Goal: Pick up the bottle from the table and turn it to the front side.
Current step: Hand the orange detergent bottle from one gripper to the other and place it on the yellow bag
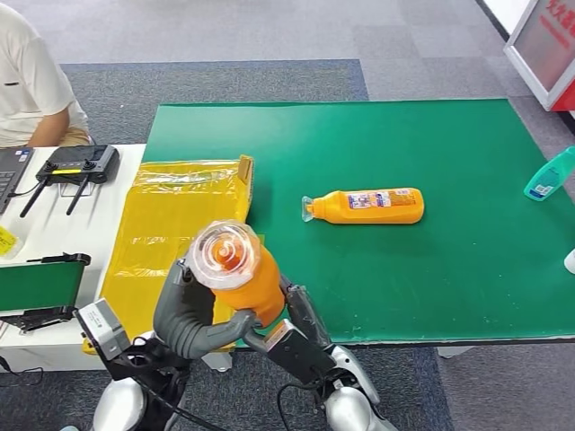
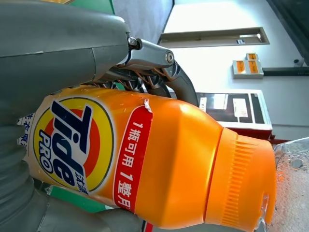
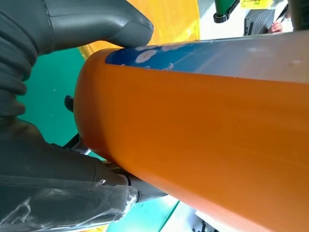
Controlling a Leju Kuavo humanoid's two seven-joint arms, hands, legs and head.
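Fingers of both the left hand [image 1: 193, 314] and right hand [image 1: 298, 328] wrap the orange bottle [image 1: 237, 269]; its clear cap leaves the body below in view, some fingertips in sight.

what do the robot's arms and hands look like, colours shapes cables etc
Both arms are silver with rounded, shiny shells near the bottom of the head view. The left hand has a thick grey thumb, a grey ribbed cover and darker fingers with bare metal links; a pale boxy module sits at its wrist, with black cables below. The right hand is dark grey and black, with a small pale marking.
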